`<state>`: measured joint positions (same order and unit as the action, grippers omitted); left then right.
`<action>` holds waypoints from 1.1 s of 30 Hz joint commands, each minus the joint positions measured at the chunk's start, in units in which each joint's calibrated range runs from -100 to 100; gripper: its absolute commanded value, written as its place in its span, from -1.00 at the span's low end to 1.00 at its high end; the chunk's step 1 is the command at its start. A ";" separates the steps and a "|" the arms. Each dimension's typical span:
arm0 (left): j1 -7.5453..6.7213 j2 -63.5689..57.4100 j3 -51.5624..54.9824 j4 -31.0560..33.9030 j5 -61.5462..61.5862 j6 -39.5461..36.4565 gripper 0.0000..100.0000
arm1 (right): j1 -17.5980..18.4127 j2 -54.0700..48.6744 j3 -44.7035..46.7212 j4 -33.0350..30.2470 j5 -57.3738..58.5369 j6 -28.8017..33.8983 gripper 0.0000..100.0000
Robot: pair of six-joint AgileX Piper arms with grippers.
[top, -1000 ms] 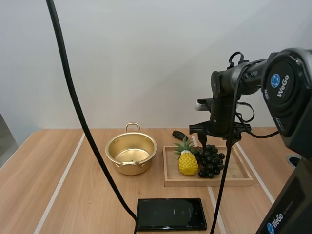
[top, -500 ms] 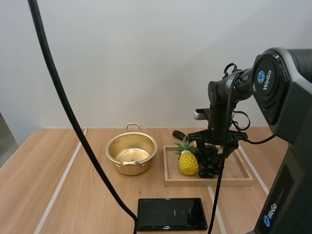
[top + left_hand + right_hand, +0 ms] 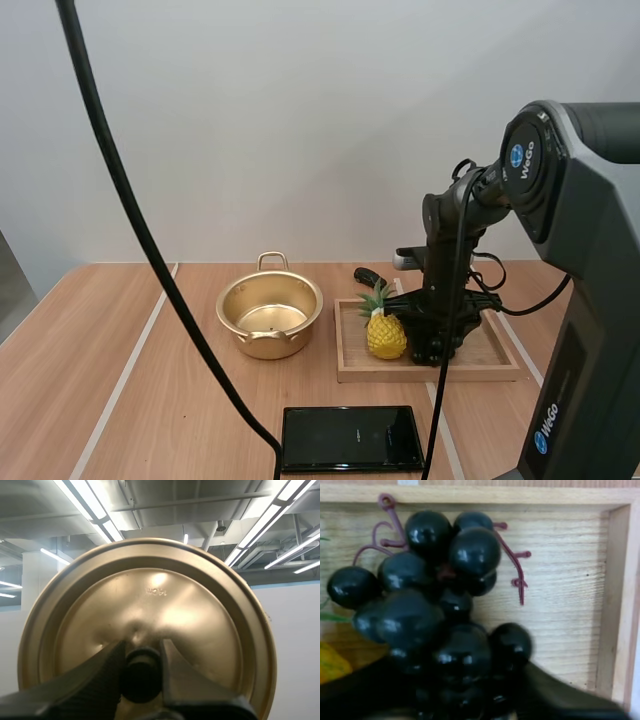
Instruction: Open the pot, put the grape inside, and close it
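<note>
While your left pincer (image 3: 142, 655) clamps the lid (image 3: 150, 595) by its knob, leaving the pot (image 3: 270, 345) open, your right pincer (image 3: 465, 680) is spread around the grapes (image 3: 435, 605), 3 o'clock of the pineapple (image 3: 386, 335).

For us the round gold metal pot (image 3: 269, 315) is open on top, wooden tabletop (image 3: 120, 350) bare left of it; yellow toy pineapple (image 3: 385, 332) crowds the black grapes (image 3: 445, 610).
</note>
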<state>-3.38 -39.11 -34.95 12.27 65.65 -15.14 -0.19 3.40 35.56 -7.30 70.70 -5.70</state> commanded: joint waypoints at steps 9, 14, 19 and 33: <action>-0.03 0.36 -0.32 0.44 1.39 0.33 -1.00 | -0.27 -8.36 0.19 -1.43 -1.15 3.05 -1.00; -0.03 0.36 -0.32 0.33 1.37 0.33 -1.00 | -0.27 -13.77 0.06 -1.56 -1.37 2.64 -1.00; -0.03 0.36 -0.32 0.33 1.37 0.33 -1.00 | -0.27 -19.05 -2.07 -1.56 -0.99 1.94 -1.00; -0.03 0.24 -0.32 0.33 1.37 0.33 -1.00 | -0.27 -31.11 -16.92 -1.56 0.67 0.05 -1.00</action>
<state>-3.38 -38.97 -34.95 12.27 67.41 -14.66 -0.19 -25.60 21.27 -8.30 71.65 -5.34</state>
